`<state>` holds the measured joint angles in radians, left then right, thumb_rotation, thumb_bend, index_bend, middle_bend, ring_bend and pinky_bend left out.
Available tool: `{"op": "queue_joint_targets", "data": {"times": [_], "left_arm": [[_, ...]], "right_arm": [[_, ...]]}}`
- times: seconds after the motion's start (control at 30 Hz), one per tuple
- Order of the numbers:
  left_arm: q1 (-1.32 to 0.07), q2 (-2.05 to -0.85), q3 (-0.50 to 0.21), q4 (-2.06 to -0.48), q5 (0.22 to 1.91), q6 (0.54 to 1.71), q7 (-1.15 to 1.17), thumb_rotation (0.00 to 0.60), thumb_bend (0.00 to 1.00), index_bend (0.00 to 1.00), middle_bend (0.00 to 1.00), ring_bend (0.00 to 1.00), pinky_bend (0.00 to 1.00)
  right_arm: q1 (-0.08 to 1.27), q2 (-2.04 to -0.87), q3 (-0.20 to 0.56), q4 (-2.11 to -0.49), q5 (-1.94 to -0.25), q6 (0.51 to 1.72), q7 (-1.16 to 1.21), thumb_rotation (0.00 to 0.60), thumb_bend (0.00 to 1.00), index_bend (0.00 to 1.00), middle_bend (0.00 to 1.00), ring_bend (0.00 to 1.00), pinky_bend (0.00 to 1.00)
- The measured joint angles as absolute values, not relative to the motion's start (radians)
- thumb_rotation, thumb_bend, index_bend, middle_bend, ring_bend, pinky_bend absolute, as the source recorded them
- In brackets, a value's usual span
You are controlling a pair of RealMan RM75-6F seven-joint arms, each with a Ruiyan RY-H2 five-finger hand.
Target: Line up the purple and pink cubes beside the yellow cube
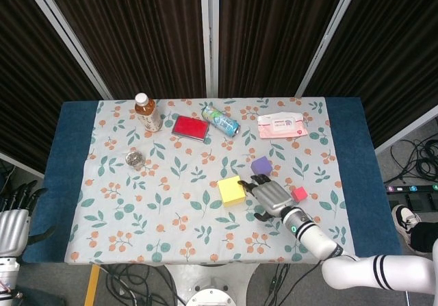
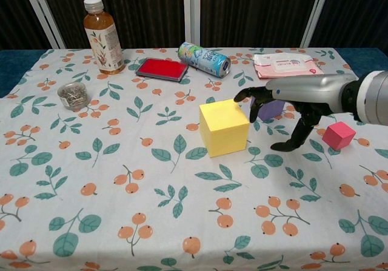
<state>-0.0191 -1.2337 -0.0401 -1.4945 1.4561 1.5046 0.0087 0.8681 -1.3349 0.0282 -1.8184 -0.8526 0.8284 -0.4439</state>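
While your right hand point(image 1: 272, 198) hangs just right of the big yellow foam-like cube point(image 1: 232, 190) in the head view, its fingers are spread and hold nothing; the small purple cube point(image 1: 260, 165) sits just behind it, the small pink cube point(image 1: 298, 194) to its right. Your left hand point(image 1: 12, 217) idles off the table's left edge, fingers loosely apart.

In the chest view, the dark fingertips point(image 2: 244, 94) reach the yellow cube's point(image 2: 224, 127) top right edge. Both small cubes look light and rigid; pinching opposite flat faces should serve.
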Motion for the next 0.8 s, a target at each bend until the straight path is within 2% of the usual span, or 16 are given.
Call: {"op": "queue_joint_targets", "data": {"times": [0.1,0.27,0.53,0.8], "left_arm": [[-0.020,-1.233,-0.040,-1.497,1.457,1.505,0.011,0.600,0.03,0.25,0.18,0.09,0.13],[-0.019,-1.232,-0.038,-1.506,1.459,1.509,0.020,0.600,0.03,0.25,0.18,0.09,0.13],[-0.013,-1.224,-0.036,-1.523,1.451,1.509,0.029,0.600,0.03,0.25,0.18,0.09,0.13],[-0.014,-1.220,-0.034,-1.525,1.449,1.502,0.020,0.600,0.03,0.25,0.18,0.09,0.13]], "right_arm": [[0.855,-1.312,0.026,-1.820,-0.883,0.884,-0.460,0.600,0.18,0.02,0.22,0.00,0.00],[0.853,-1.315,0.030,-1.752,-0.896,0.948,-0.529,0.600,0.15,0.10,0.17,0.00,0.00],[0.898,-1.419,0.042,-1.547,-0.845,0.930,-0.643,0.600,0.15,0.13,0.15,0.00,0.00],[0.932,-1.521,0.046,-1.413,-0.815,0.895,-0.699,0.600,0.15,0.14,0.15,0.00,0.00]]}}
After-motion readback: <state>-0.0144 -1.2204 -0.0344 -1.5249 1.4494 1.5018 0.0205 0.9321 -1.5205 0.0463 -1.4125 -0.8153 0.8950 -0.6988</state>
